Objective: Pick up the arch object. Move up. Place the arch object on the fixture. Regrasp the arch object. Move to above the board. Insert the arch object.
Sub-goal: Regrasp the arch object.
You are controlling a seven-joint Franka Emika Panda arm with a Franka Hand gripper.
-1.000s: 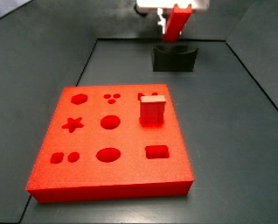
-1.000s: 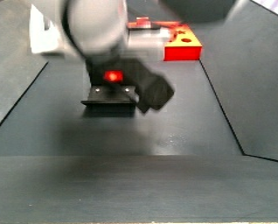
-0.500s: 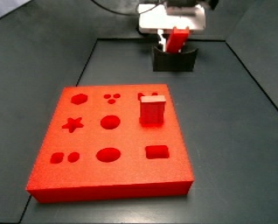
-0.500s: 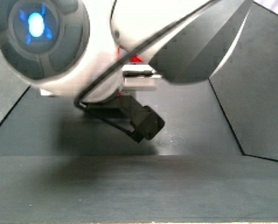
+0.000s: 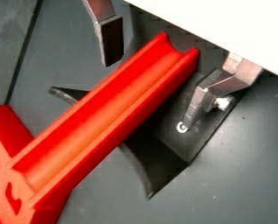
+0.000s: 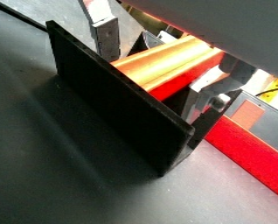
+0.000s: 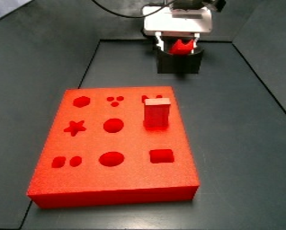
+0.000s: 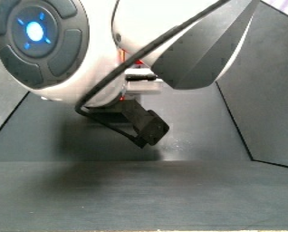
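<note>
The arch object (image 5: 107, 131), a long bright red bar with a groove along its upper side, lies in the scooped top of the black fixture (image 6: 107, 96). My gripper (image 5: 153, 79) straddles the bar's end. Both fingers stand clear of it, with a gap on each side, so the gripper is open. In a side view the gripper (image 7: 179, 40) sits low over the fixture (image 7: 182, 63) at the far end of the floor, with a bit of the red bar (image 7: 178, 48) showing between the fingers. The red board (image 7: 74, 171) lies near the front.
A short red block with a flat top (image 7: 156, 112) stands upright on the board. Dark walls slope up round the floor. In a side view the arm's white body (image 8: 122, 45) fills much of the upper part of the picture and hides the fixture.
The gripper has come down with the red bar from above the fixture onto it. The bar now rests in the scoop and the fingers stand apart from it.
</note>
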